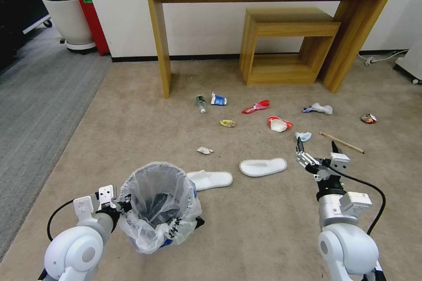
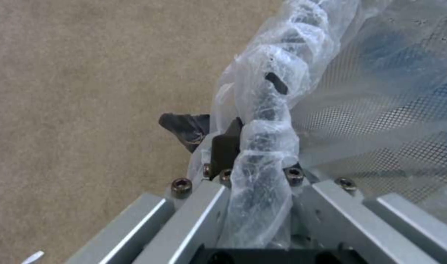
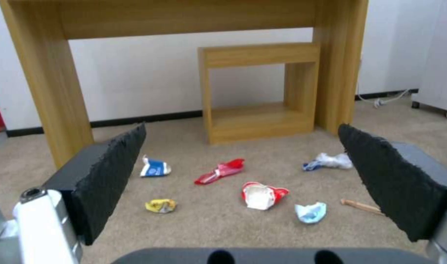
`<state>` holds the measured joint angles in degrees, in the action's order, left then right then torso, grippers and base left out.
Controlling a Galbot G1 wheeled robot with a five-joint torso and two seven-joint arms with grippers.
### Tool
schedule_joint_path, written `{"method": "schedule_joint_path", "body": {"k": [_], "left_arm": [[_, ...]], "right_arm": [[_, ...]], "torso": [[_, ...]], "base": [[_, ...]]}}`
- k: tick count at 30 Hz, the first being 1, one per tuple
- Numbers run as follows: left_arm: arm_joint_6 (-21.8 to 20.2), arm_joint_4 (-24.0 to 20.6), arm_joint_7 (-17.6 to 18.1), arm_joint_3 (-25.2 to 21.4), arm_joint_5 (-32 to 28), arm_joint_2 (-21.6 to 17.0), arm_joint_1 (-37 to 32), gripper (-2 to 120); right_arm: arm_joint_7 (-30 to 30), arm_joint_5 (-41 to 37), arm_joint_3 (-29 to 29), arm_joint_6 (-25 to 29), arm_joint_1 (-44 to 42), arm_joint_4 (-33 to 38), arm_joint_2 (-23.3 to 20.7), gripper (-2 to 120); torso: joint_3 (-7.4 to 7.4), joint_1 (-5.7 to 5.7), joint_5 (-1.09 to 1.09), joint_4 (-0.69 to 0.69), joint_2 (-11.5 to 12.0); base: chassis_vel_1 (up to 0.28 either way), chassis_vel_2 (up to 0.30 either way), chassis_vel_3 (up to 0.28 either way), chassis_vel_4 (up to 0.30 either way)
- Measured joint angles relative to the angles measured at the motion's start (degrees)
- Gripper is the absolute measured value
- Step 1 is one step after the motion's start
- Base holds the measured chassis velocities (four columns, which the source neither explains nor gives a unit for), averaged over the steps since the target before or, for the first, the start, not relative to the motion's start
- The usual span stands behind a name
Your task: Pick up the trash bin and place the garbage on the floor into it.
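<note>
Left claw (image 2: 253, 146) clenched on bin (image 1: 158, 206) rim; bin secured. Right claw (image 1: 317, 145) spread wide, empty. Garbage (image 1: 279, 124) ahead on floor (image 1: 132, 131), none binned.

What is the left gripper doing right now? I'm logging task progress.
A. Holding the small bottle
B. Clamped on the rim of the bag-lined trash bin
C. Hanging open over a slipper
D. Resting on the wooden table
B: the left gripper is shut on the bag-wrapped rim of the trash bin, and the left wrist view shows the crinkled liner pinched between its fingers.
</note>
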<state>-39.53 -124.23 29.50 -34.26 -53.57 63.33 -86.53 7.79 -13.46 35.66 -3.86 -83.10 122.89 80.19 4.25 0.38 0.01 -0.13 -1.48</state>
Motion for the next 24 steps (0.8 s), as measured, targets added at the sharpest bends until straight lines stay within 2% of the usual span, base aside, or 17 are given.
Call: {"method": "schedule_joint_path", "body": {"k": [14, 24], "left_arm": [[0.18, -0.03, -0.04, 0.28, 1.11, 0.64, -0.47, 0], [0.27, -0.3, -0.36, 0.22, 1.25, 0.64, -0.71, 0]], "right_arm": [[-0.61, 0.64, 0.17, 2.29, -0.26, -0.57, 0.04, 100], [-0.63, 0.65, 0.51, 0.81, -0.44, 0.22, -0.14, 100]], "torso": [[0.0, 0.0, -0.01, 0.02, 0.0], [0.0, 0.0, 0.01, -0.01, 0.0]], "base": [[0.144, 0.146, -0.135, -0.139], [-0.012, 0.0, -0.001, 0.008]]}}
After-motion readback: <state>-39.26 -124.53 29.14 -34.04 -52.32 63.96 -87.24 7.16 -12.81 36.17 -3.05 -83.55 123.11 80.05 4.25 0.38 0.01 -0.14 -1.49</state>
